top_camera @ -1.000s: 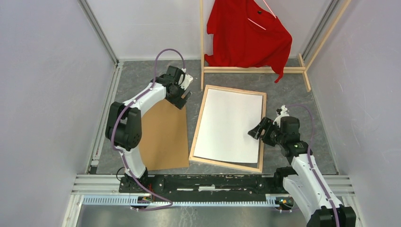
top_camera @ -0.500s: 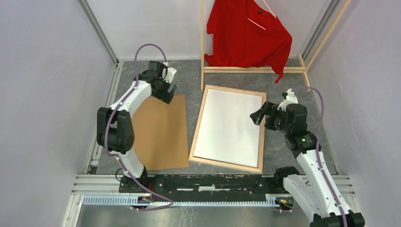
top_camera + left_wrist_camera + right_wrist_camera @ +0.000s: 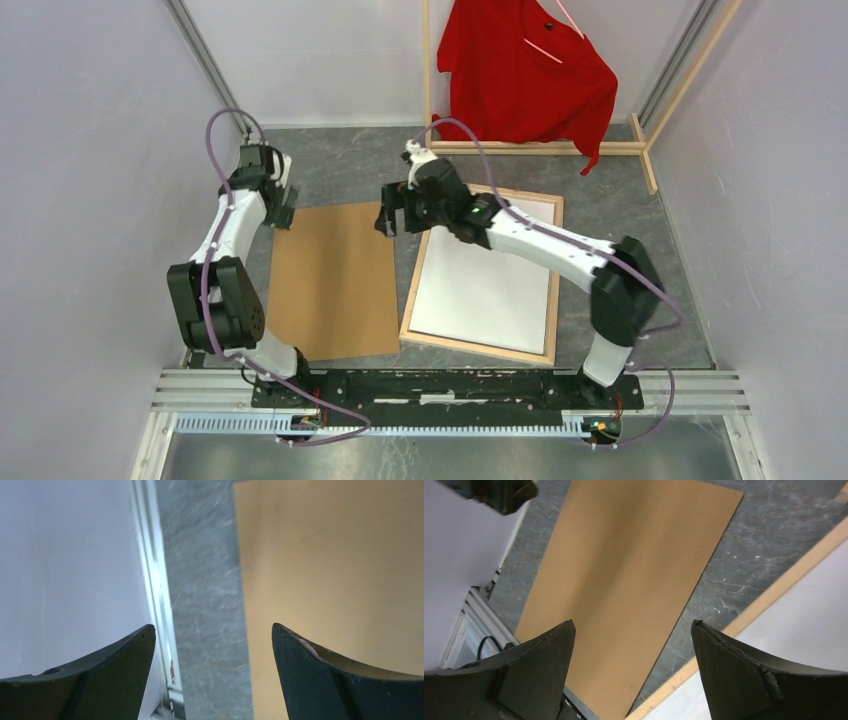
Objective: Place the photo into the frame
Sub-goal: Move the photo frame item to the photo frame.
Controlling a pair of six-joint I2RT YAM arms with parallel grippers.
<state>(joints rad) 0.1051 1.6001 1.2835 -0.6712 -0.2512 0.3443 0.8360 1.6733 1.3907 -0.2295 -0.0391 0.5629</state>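
The frame lies flat at centre-right with its bare-wood back side up. The photo lies inside it, plain white back up. My right gripper is open and empty, reaching across above the frame's far-left corner. In the right wrist view it hangs over the brown backing board, with the frame's wooden edge and the photo at right. My left gripper is open and empty at the backing board's far-left corner. In the left wrist view it hangs over the grey floor beside the board.
A wooden clothes rack with a red shirt stands at the back right. An aluminium rail runs along the left wall, close to my left gripper; it also shows in the left wrist view. Walls close in on both sides.
My right arm swung from the frame's right side across to its far-left corner. My left gripper moved left from the board's far-right corner to its far-left corner. Photo, frame and board have not moved.
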